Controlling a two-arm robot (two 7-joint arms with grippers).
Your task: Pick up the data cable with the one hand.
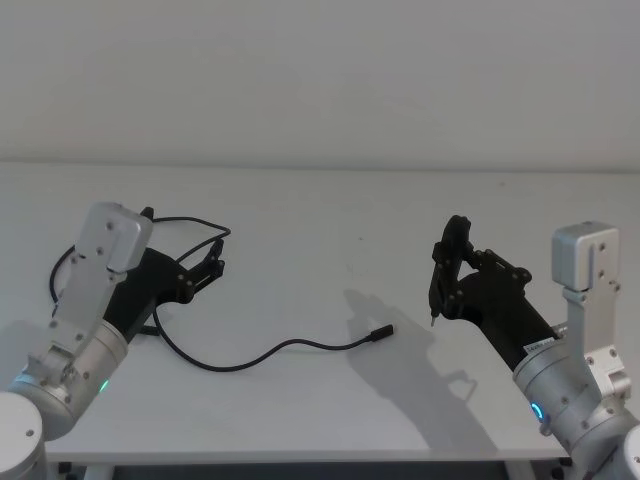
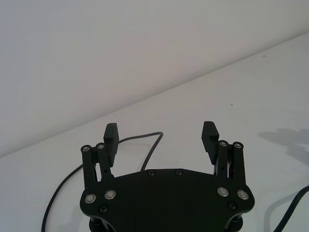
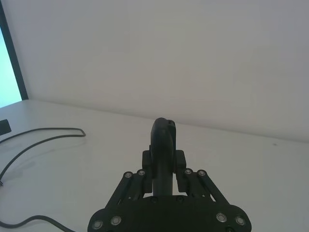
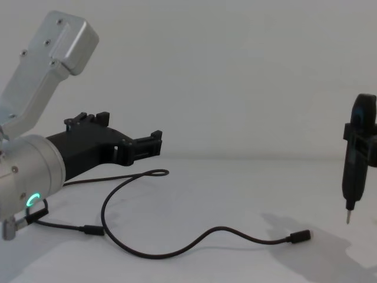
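Note:
The data cable (image 1: 250, 358) is a thin black cord snaking across the white table, with one plug (image 1: 381, 333) near the middle and a loop at the far left. My left gripper (image 1: 212, 256) hovers open just above that loop (image 4: 154, 173) with nothing between its fingers. The left wrist view shows the cable (image 2: 145, 137) on the table beyond the spread pads (image 2: 209, 131). My right gripper (image 1: 462, 262) is raised at the right, shut on a slim dark pointed tool (image 1: 438, 285) that hangs tip down above the table.
The white table (image 1: 330, 220) meets a plain white wall behind. The cable's other plug (image 4: 94, 230) lies near my left wrist. A dark-framed screen edge (image 3: 9, 53) stands to one side in the right wrist view.

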